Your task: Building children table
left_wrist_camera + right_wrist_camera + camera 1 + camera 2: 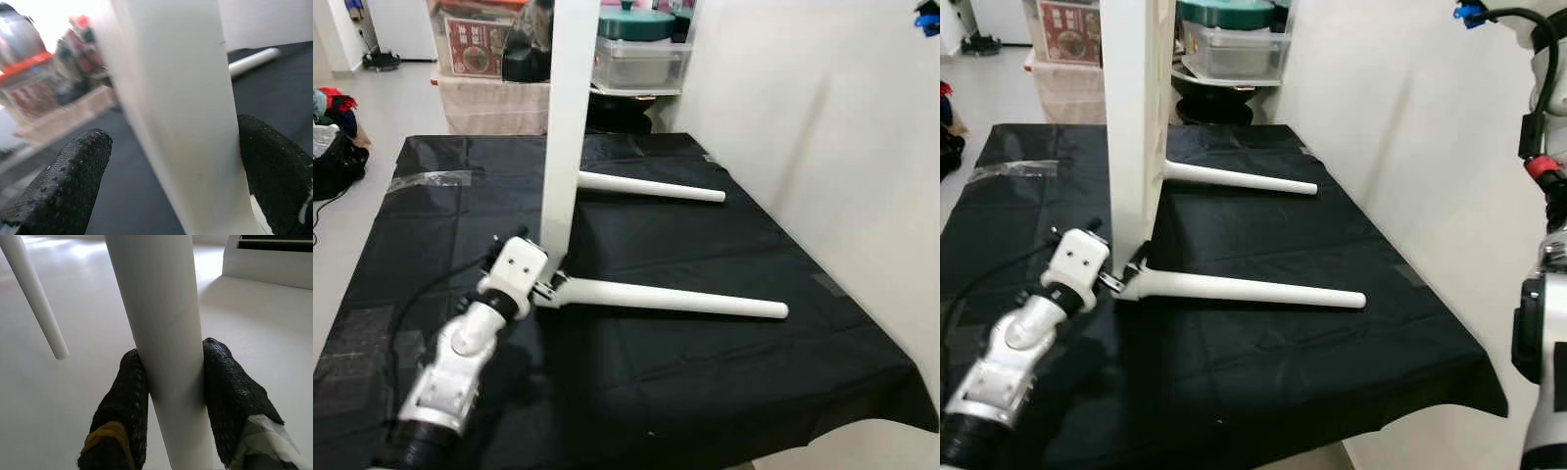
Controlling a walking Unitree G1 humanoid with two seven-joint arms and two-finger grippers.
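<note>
A white table top stands on its edge on a black cloth. Two white legs stick out sideways from it to the right, the near leg and the far leg. My left gripper is open at the bottom of the table top where the near leg joins. In the left wrist view one finger touches the white board and the other stands apart. My right arm is raised at the far right. My right gripper is shut on a white leg, with another leg beside it.
A white wall runs close along the cloth's right side. Storage boxes and bags are stacked behind the table top. A dark bag lies on the floor at the left. The cloth's front right corner drops off near me.
</note>
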